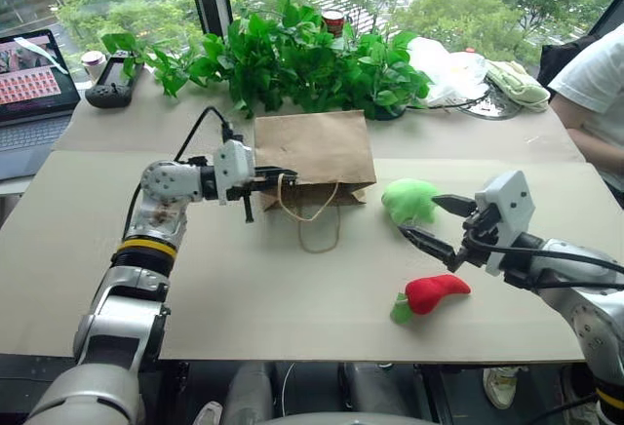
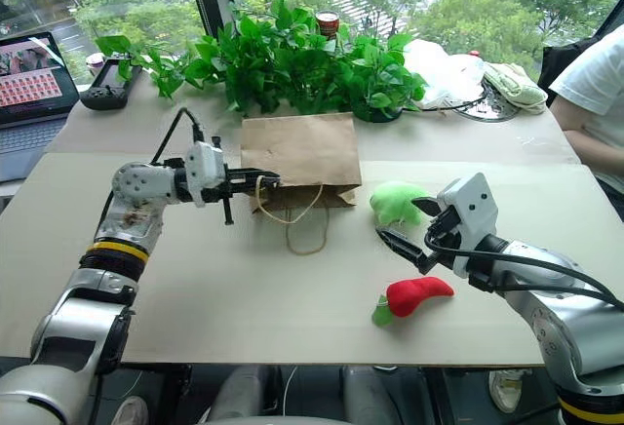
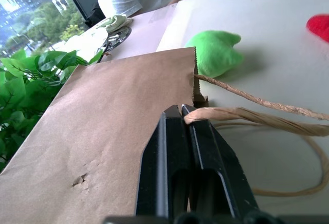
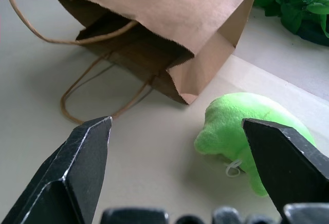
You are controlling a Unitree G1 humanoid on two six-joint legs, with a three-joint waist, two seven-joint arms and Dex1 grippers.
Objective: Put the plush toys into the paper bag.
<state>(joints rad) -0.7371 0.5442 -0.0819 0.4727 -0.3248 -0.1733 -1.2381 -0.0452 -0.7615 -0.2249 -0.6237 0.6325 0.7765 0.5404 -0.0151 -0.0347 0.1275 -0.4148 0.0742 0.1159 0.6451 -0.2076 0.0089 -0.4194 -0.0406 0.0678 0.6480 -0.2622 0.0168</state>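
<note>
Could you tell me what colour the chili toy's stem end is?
Green stem end, clearest in the left eye view.

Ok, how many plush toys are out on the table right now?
2: the green plush toy beside the paper bag, and the red chili plush toy nearer the table's front edge. None visible inside the bag.

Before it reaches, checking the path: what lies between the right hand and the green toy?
Nothing: bare table between the open right hand and green toy, per the right wrist view.

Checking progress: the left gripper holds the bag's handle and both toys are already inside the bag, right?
Not quite. The left gripper is shut on the bag's handle, but both toys, green and red, lie on the table outside the bag, as the left eye view shows.
</note>
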